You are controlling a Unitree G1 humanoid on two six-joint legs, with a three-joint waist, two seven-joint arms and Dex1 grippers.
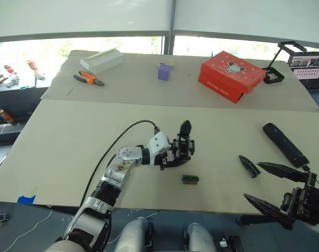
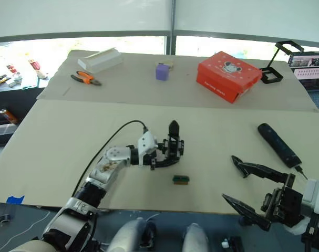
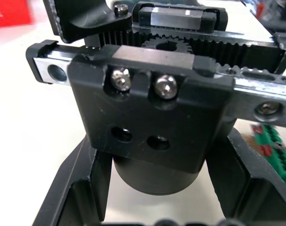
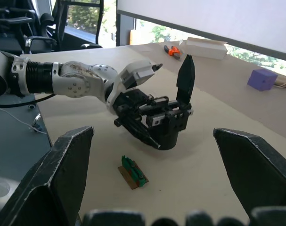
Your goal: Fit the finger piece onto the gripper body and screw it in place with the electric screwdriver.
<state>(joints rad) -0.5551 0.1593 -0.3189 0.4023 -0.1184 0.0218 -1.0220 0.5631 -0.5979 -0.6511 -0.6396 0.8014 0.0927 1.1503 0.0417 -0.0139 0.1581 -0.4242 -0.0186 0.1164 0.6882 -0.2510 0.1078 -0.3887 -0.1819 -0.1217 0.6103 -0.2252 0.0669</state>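
Fingers of our left gripper (image 1: 172,155) clamp the gripper body (image 1: 184,144); our right gripper (image 1: 277,191), spread wide, must next fetch the finger piece (image 1: 249,166).

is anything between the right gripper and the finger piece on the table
Nothing visible blocks it. The right gripper is open, hovering near the table's front edge, and the finger piece lies on bare table just ahead of it. The electric screwdriver lies beyond, off to the side, and the gripper body is in the left gripper.
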